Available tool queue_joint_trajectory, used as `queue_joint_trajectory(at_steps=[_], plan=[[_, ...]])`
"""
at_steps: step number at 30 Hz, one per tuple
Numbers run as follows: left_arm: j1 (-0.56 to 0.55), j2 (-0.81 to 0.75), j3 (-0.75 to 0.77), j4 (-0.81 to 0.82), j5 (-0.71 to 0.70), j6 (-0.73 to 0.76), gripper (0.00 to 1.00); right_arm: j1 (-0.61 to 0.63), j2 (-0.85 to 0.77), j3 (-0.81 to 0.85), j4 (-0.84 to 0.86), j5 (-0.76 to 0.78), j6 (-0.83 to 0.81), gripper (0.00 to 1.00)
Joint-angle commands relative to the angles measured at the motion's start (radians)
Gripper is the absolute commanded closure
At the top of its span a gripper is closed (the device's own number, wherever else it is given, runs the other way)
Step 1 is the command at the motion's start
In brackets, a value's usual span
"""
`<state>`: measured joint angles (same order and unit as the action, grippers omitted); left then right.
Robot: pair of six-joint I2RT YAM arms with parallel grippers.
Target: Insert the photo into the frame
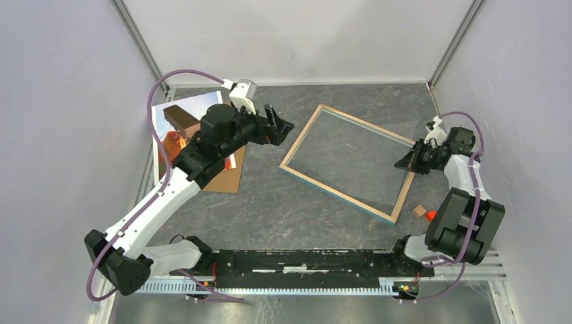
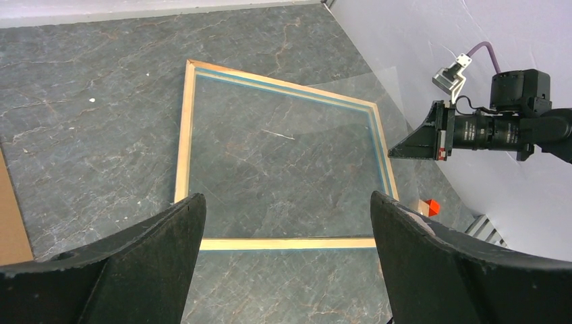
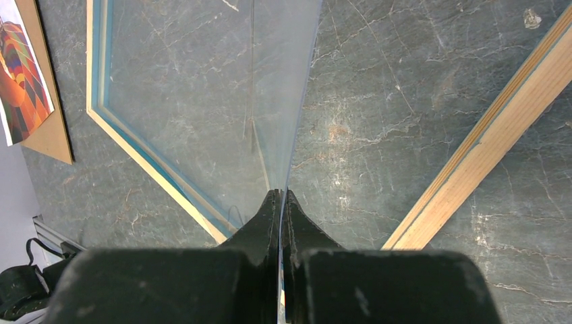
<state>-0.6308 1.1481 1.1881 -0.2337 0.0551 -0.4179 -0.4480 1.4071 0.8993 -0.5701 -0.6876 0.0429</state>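
i think the opening step: right gripper [image 3: 281, 192] pinches the clear pane [image 3: 202, 88], tilted up from the frame [image 1: 301, 138] mid-table. left gripper [image 1: 282, 125] is spread, empty. the photo [image 1: 172, 142] lies far left; probably it must be fetched next.

Soft, even overhead light fills all three views; the grey surface [image 1: 270, 202] shows only faint, blurred shadows beneath the arms. The clear pane [image 3: 202, 101] carries a pale bluish sheen. Focus is sharp on the surface, while the near black jaws appear dark and slightly soft.
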Motion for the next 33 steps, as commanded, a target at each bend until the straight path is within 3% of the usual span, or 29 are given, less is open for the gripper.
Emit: queue_joint_trajectory(at_steps=[1, 33], plan=[[-0.01, 0.004, -0.001, 0.019, -0.01, 0.002, 0.03, -0.008, -0.026, 0.047, -0.003, 0.017, -0.035, 1.0], [-0.023, 0.007, 0.002, 0.01, -0.028, 0.015, 0.02, 0.021, 0.006, 0.029, 0.033, -0.037, -0.034, 1.0]])
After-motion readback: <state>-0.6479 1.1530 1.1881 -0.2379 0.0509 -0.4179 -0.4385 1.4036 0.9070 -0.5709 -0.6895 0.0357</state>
